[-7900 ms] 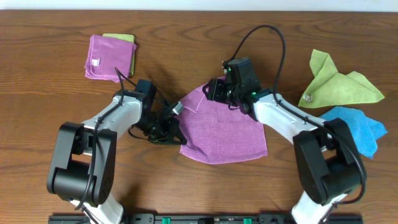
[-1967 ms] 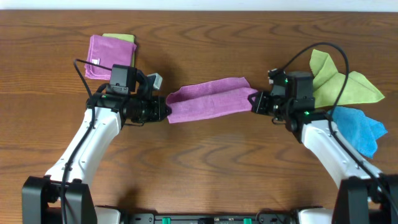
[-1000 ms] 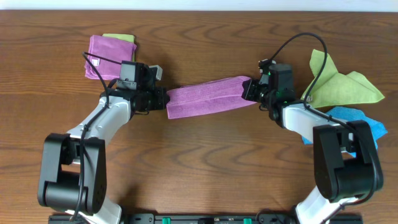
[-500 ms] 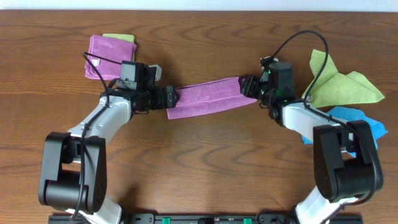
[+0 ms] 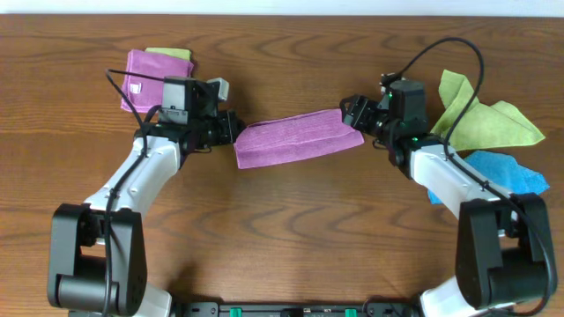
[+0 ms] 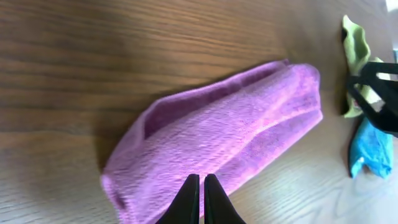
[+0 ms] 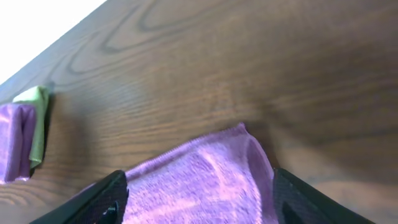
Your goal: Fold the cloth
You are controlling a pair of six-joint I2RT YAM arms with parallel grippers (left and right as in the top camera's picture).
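Wooden bench (image 5: 291, 238), purple cloth (image 5: 298, 138) at its middle, long axis left to right, right end slightly farther; left gripper (image 6: 201, 182) pinched narrow by left end, right gripper (image 7: 199, 180) wide, straddling right end

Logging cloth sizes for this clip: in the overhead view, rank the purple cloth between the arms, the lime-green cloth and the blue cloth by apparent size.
1. purple cloth and lime-green cloth: too alike to rank.
2. blue cloth: smallest as seen, though the right arm covers part of it.
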